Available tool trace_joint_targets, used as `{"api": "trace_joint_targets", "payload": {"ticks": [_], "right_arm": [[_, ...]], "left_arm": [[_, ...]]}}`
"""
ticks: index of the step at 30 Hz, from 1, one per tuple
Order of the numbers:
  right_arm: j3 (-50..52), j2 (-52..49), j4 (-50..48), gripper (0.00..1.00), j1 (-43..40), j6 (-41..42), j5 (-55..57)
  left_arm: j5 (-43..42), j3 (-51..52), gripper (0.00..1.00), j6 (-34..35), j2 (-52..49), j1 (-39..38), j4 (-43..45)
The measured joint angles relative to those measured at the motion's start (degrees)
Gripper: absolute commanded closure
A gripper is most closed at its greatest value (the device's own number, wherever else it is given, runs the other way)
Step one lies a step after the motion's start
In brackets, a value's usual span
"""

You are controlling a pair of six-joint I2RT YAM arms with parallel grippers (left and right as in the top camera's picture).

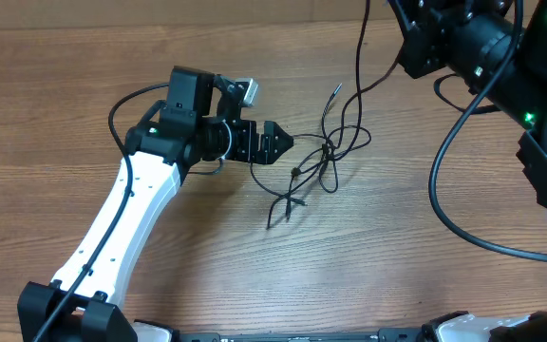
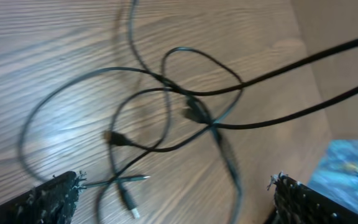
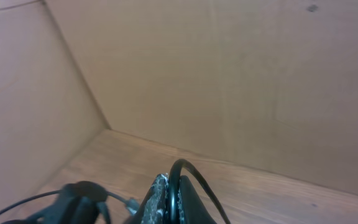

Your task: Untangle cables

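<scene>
My left arm [image 1: 145, 195] wears a white shell over black joints, with a thin black wire [image 1: 111, 116] and a boxy black camera block [image 1: 190, 90] at the wrist. My left gripper [image 2: 176, 196] has black fingers [image 2: 48, 198] with rough, pale-flecked pads. My right arm [image 1: 473, 43] is black, dotted with green lights [image 1: 530, 119], trailing thick black wires [image 1: 437, 180]. My right gripper [image 3: 166, 202] is black and flecked too.

Overhead: straight down on the wooden table [image 1: 84, 123] from well above, wide enough to take in both arms and the cables [image 1: 326, 152] between them. Left wrist: forward and down past the left gripper [image 2: 166, 202], close over that same tangle, somewhat blurred. Right wrist: raised, facing roughly level at a brown wall [image 3: 229, 81] beyond the table's far edge, possibly cardboard; shared with the others, only one strand at the right gripper [image 3: 169, 194].
</scene>
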State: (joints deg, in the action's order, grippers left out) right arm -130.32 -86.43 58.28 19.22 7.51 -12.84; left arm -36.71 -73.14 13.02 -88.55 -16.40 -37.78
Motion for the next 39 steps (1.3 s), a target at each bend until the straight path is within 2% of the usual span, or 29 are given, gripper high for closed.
{"api": "trace_joint_targets", "payload": {"ticks": [7,12,17,21,29,39], "right_arm": [[0.0,0.0,-1.7,0.96,0.0,0.0,-5.0],[0.0,0.0,-1.6,0.96,0.0,0.0,-5.9],[0.0,0.0,-1.8,0.96,0.0,0.0,-6.4],[0.0,0.0,-2.2,0.96,0.0,0.0,-6.5],[0.0,0.0,-2.6,0.96,-0.1,0.0,-6.2],[0.0,0.0,-4.4,0.96,-5.6,0.0,1.8]], "left_arm": [[-4.0,0.0,0.0,0.5,-6.9,-4.7,4.9],[-11.1,0.0,0.0,0.5,-12.8,-5.8,12.3],[-12.0,0.0,0.0,0.6,-16.0,-7.6,12.5],[-6.0,0.0,0.0,1.1,-19.2,-9.1,10.1],[15.1,-0.1,0.01,4.9,-22.3,-8.3,-0.4],[21.2,-0.1,0.05,6.2,-22.3,-2.2,-4.9]]}}
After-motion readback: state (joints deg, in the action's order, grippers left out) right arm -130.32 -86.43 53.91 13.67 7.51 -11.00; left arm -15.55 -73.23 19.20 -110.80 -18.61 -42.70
